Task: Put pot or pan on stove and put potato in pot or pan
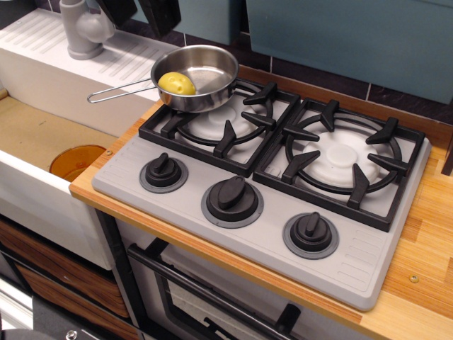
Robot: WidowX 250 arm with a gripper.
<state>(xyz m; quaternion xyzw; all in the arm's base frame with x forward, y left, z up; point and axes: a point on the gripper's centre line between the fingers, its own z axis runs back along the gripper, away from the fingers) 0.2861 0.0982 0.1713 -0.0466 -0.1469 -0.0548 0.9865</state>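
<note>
The shiny steel pan sits on the back left corner of the stove's left black grate, its wire handle pointing left over the sink. The yellow potato lies inside the pan against its left wall. My gripper is at the top edge of the view, above and behind the pan's left side. Its two black fingers stand apart with nothing between them. Most of the gripper is cut off by the frame.
A grey faucet stands at the back left on the white drainboard. An orange cup lies in the sink to the left. The right grate, three black knobs and the wooden counter fill the right side.
</note>
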